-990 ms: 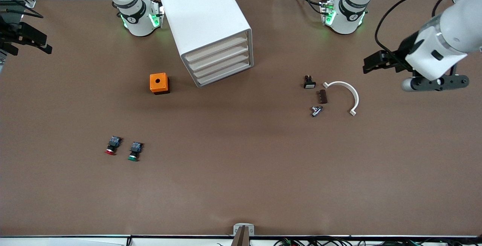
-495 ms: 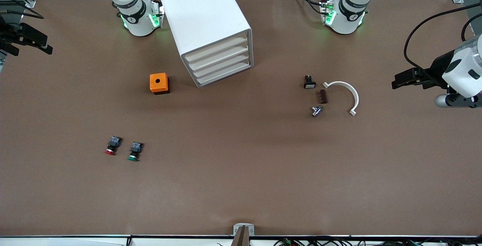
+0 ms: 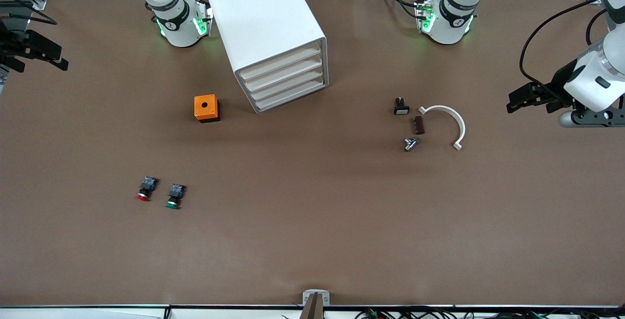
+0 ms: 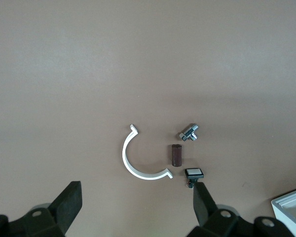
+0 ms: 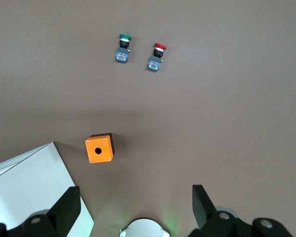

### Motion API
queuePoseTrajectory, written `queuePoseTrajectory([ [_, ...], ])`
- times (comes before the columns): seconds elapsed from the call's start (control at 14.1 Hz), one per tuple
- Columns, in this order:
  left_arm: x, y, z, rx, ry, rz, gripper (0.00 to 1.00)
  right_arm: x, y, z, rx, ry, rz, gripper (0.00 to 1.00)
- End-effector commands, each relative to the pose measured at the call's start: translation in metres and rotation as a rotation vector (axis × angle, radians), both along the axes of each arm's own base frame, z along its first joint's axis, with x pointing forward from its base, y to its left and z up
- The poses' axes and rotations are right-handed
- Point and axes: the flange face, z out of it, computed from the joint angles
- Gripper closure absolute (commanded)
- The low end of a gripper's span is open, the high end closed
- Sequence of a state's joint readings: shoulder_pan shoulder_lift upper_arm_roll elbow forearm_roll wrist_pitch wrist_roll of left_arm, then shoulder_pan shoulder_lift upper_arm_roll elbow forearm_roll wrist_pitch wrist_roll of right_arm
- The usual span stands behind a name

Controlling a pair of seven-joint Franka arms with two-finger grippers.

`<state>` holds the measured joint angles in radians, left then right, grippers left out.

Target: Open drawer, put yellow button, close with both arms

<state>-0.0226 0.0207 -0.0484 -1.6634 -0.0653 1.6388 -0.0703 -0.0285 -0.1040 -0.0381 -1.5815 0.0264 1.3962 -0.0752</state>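
The yellow button shows in no view. The white drawer cabinet [image 3: 273,35] stands between the arm bases with all its drawers shut; it also shows in the right wrist view [image 5: 29,182] and in the left wrist view [image 4: 292,206]. My left gripper [image 3: 518,100] is open and empty, up over the table at the left arm's end, beside the small parts; it also shows in its own wrist view [image 4: 137,195]. My right gripper [image 5: 137,197] is open and empty, high over the right arm's base [image 5: 143,228], and shows at the left edge of the front view.
A red-capped button [image 3: 145,188] and a green-capped button [image 3: 174,196] lie side by side toward the right arm's end. An orange box [image 3: 206,108] sits beside the cabinet. A white curved bracket [image 3: 451,121], a brown block [image 3: 419,125], a metal fitting [image 3: 410,143] and a white-faced switch [image 3: 401,107] lie together.
My left gripper has drawn away from the small parts toward the left arm's end of the table. Nothing on the table has moved.
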Motion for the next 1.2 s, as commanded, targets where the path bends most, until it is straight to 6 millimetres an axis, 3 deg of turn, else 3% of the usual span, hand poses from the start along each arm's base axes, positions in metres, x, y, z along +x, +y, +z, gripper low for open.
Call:
queuePoseTrajectory([
  [0.0,-0.005,0.000,0.002,0.042,-0.024,-0.023,0.01,-0.009,-0.008,0.003,0.019,-0.011,-0.007,0.00],
  [0.21,-0.003,-0.001,0.017,0.048,-0.057,-0.026,0.01,-0.008,-0.007,0.002,0.019,-0.014,-0.007,0.00],
  [0.64,-0.018,0.004,0.080,0.047,-0.106,-0.004,0.01,-0.008,-0.007,0.002,0.019,-0.014,-0.004,0.00],
  [1.13,-0.018,0.003,0.082,0.048,-0.098,-0.013,0.01,-0.008,-0.004,0.002,0.026,-0.014,0.005,0.00],
])
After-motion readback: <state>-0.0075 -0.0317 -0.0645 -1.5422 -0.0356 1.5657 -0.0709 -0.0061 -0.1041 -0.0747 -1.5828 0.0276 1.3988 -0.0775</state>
